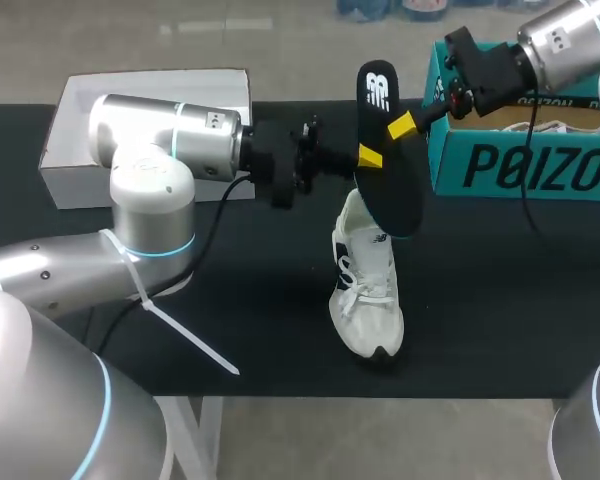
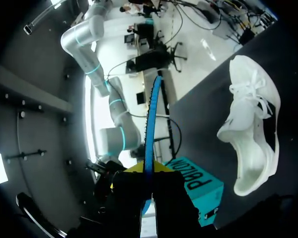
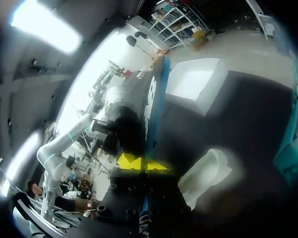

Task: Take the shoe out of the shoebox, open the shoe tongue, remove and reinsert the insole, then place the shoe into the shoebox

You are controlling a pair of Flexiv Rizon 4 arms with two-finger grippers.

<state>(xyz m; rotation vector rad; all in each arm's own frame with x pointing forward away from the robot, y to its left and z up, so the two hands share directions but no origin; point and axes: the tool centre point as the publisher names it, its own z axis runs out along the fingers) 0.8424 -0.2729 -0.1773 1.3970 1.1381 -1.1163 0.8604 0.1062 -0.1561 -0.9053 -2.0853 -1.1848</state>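
Above the worktop, the insole stands on end, apparently pinched by both jaws, its lower end just over the shoe.

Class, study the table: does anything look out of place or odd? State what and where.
The black foam insole is out of the white laced trainer, held on edge in the air above it, pinched by both the left gripper and the right gripper. Nothing looks spilled or damaged.

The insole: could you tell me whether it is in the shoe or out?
Out. The insole is held in the air by the left gripper and the right gripper, apart from the white shoe.
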